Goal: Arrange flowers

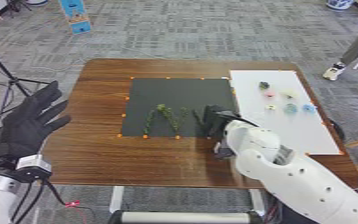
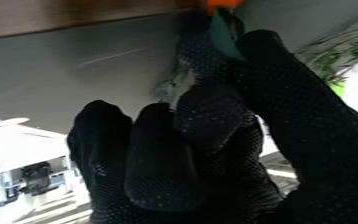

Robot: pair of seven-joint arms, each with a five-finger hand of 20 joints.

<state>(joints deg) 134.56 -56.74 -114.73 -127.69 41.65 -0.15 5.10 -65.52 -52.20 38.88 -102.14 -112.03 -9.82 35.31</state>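
My right hand (image 1: 213, 118) is at the lower right part of the black mat (image 1: 180, 89), centre of frame; in the right wrist view, that hand (image 2: 215, 107) pinches a green leaf (image 2: 223, 37) between thumb and finger. My left hand (image 1: 26, 119), at the left of frame, is open, its fingers spread. Green stems (image 1: 165, 111) lie on the mat, left of the right hand. Small flowers (image 1: 290, 108) in pink, pale yellow, white and blue tones sit on the white board (image 1: 251, 80), right of frame. Mat and board rest on the brown bench (image 1: 95, 100). A blue sign (image 1: 75, 15) at upper left bears markings.
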